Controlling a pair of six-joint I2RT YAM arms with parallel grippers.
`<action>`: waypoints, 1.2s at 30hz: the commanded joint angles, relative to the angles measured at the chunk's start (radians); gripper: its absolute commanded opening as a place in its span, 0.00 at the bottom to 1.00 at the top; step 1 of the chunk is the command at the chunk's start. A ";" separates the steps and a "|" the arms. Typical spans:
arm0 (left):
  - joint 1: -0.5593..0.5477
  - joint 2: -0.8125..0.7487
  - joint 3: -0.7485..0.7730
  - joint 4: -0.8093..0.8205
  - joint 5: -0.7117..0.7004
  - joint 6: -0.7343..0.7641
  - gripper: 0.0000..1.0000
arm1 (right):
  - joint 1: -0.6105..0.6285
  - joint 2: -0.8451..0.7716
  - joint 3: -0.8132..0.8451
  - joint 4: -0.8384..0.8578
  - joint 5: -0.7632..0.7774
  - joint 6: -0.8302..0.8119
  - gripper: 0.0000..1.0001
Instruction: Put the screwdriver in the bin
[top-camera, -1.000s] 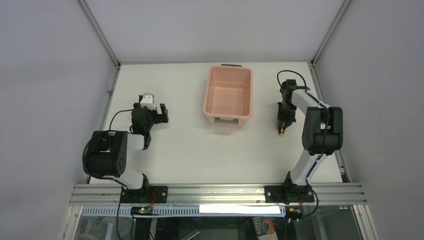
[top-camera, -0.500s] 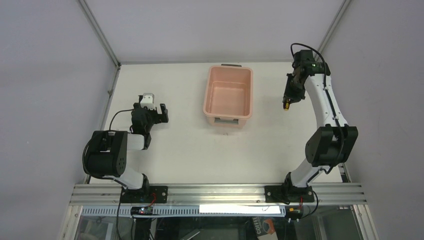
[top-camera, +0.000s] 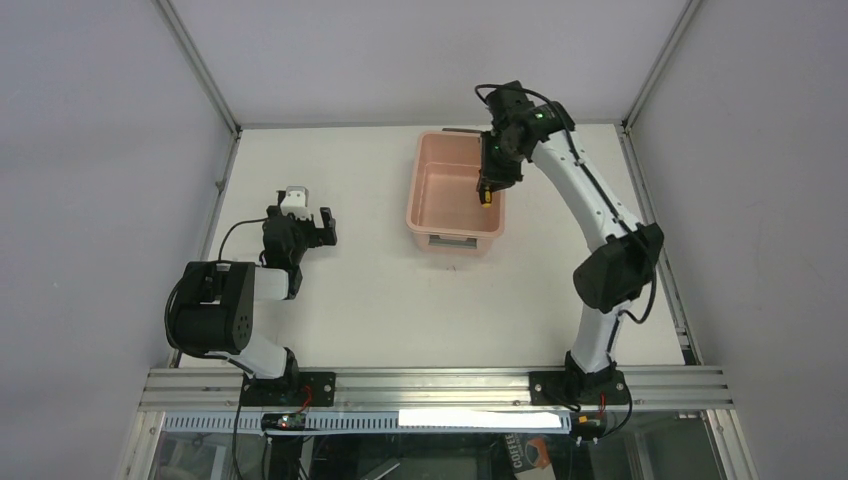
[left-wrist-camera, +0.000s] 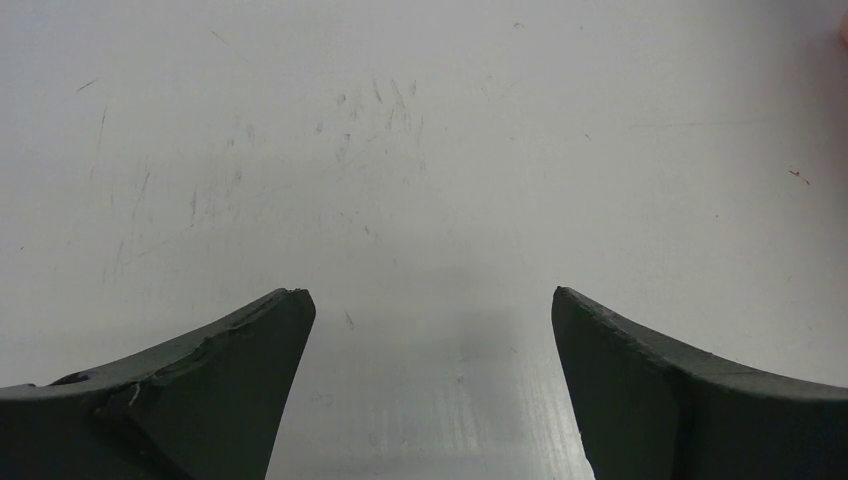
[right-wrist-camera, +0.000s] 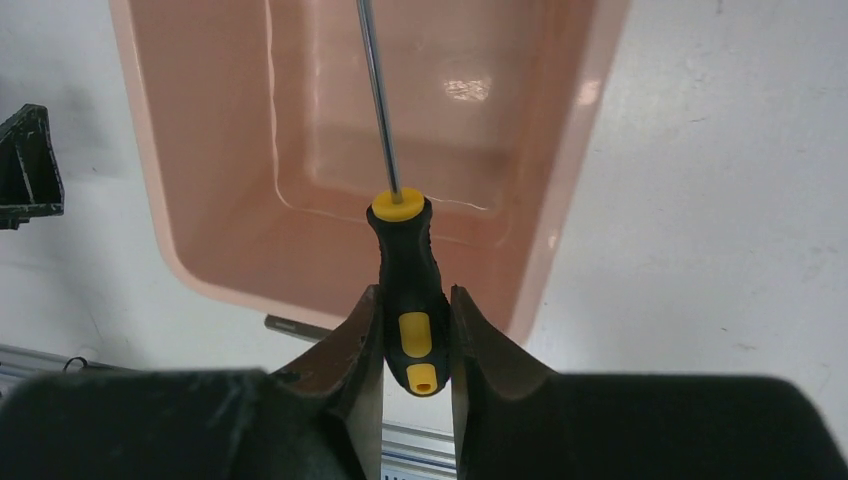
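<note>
The salmon-pink bin (top-camera: 412, 192) stands at the back middle of the white table. My right gripper (top-camera: 489, 180) hangs over its right side, shut on the screwdriver (top-camera: 486, 196). In the right wrist view the black and yellow handle (right-wrist-camera: 408, 270) sits between the fingers of that gripper (right-wrist-camera: 412, 292). The thin shaft points out over the bin's floor (right-wrist-camera: 400, 150). My left gripper (top-camera: 325, 228) rests low at the left of the table. In its own view it (left-wrist-camera: 430, 300) stands open over bare tabletop with nothing between the fingers.
An aluminium rail (top-camera: 430, 385) runs along the near edge under both arm bases. Frame posts (top-camera: 200, 65) rise at the back corners beside grey walls. A dark handle (top-camera: 462, 130) shows at the bin's far end.
My right arm lifted the screwdriver from the table at the right, swung it up and back, then left until it hung over the bin. The left arm stayed still.
</note>
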 joint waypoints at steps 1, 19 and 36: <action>-0.005 -0.030 -0.006 0.021 0.020 -0.020 0.99 | 0.046 0.111 0.073 0.062 0.005 0.108 0.15; -0.006 -0.030 -0.006 0.021 0.020 -0.020 0.99 | 0.142 0.387 -0.035 0.281 0.221 0.156 0.36; -0.004 -0.030 -0.006 0.022 0.019 -0.020 0.99 | 0.146 0.196 0.076 0.207 0.258 0.047 0.72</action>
